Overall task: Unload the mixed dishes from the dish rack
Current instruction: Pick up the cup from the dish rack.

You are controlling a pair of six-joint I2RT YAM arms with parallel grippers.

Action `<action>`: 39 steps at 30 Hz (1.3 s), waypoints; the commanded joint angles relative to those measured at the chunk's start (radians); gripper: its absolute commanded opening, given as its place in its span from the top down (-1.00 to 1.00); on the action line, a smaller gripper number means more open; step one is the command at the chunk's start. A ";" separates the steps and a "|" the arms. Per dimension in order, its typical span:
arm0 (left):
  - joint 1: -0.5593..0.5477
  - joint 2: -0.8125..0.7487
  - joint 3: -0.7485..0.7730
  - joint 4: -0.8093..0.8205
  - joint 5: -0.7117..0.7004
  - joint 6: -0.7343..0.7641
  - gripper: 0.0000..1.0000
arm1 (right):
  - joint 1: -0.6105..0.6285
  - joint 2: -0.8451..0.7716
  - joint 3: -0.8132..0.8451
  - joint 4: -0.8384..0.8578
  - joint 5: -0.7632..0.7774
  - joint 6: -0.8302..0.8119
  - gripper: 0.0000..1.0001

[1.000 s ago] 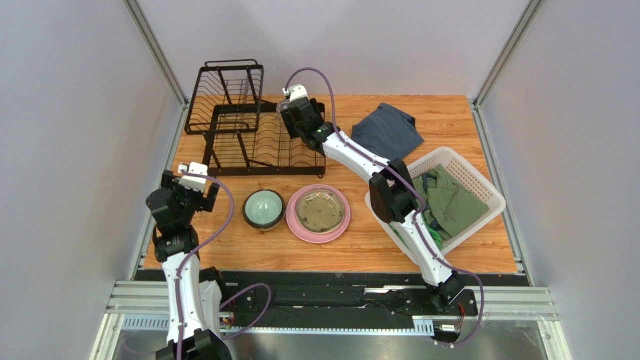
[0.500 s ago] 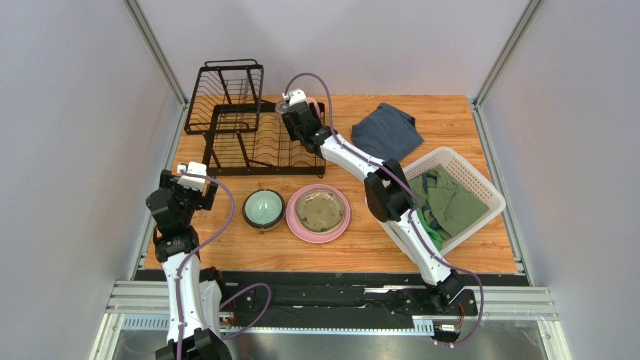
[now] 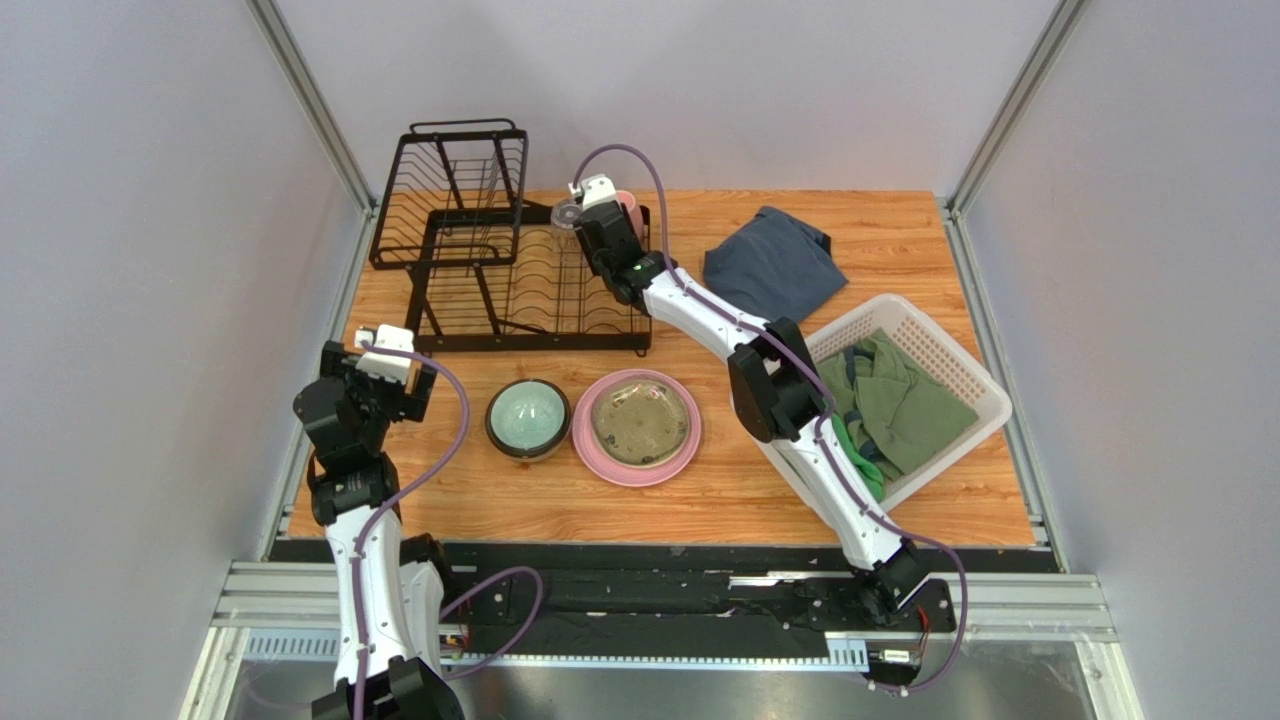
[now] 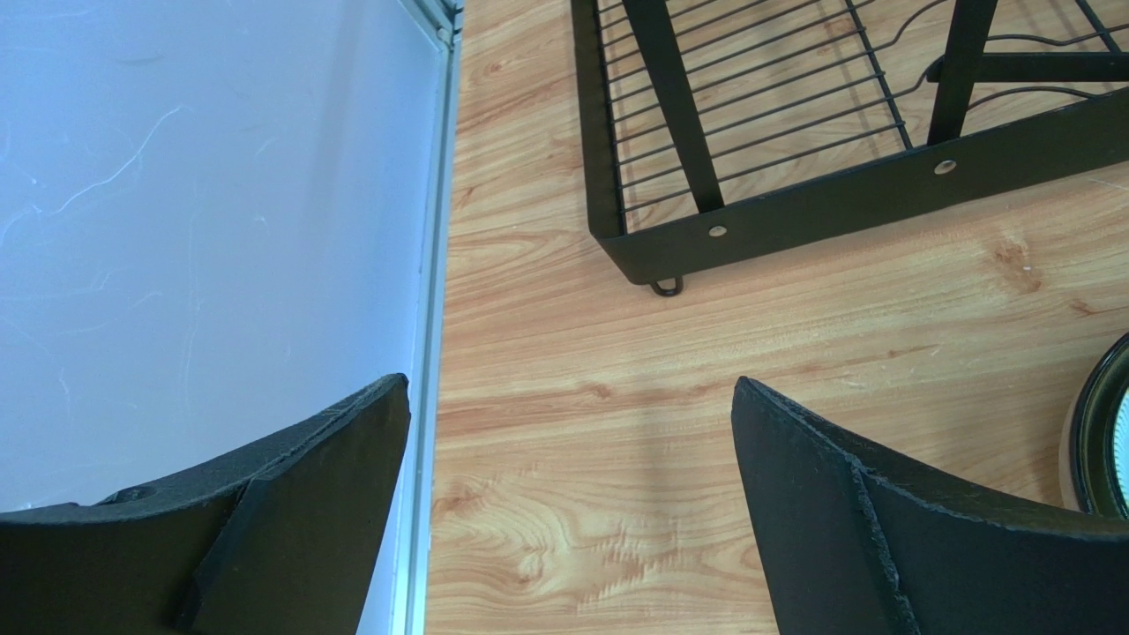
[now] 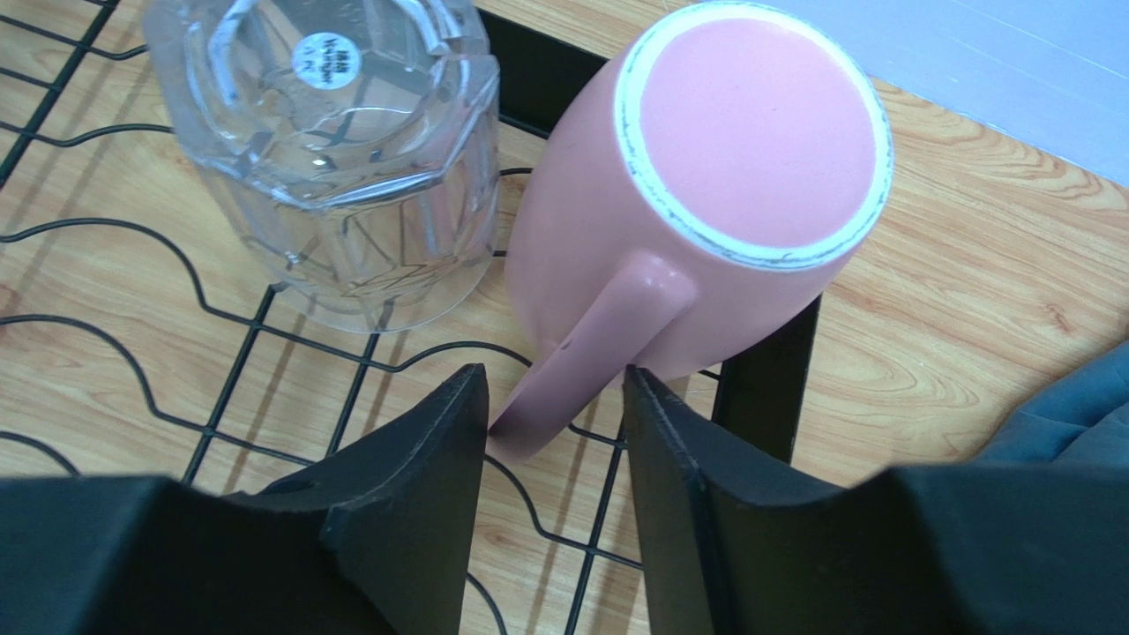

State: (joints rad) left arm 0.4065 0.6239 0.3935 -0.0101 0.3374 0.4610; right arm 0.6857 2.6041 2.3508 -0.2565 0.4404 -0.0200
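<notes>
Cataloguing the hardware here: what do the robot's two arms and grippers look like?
The left arm and right arm have white links, black joints and a purple cable looping alongside. The left gripper and right gripper each end in two broad matte-black wedge fingers.

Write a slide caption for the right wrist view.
Right gripper, jaws astride the handle of an upturned pink mug, beside a clear glass tumbler on a black wire rack.

Wooden table (image 3: 481, 503), pale grey walls (image 3: 135, 225)
</notes>
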 commanded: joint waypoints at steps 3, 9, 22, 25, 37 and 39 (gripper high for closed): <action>0.011 -0.004 -0.002 0.041 0.006 -0.010 -0.98 | -0.015 -0.007 0.021 0.046 0.034 -0.009 0.14; 0.009 -0.001 -0.002 0.044 0.012 -0.012 -0.98 | -0.020 -0.030 -0.005 0.043 0.052 -0.021 0.16; 0.011 0.011 -0.013 0.058 0.012 -0.008 -0.98 | -0.032 -0.032 -0.022 0.042 0.047 -0.024 0.17; 0.009 0.017 -0.012 0.061 0.014 -0.010 -0.98 | -0.032 -0.026 -0.016 0.042 0.037 -0.021 0.18; 0.009 0.014 -0.013 0.056 0.014 -0.009 -0.98 | -0.043 -0.015 0.007 0.025 -0.014 0.000 0.54; 0.011 0.014 -0.012 0.055 0.014 -0.010 -0.98 | -0.041 -0.016 0.007 0.022 -0.014 0.002 0.57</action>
State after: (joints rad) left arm 0.4065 0.6434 0.3801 0.0051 0.3378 0.4614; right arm 0.6449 2.6045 2.3219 -0.2512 0.4446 -0.0326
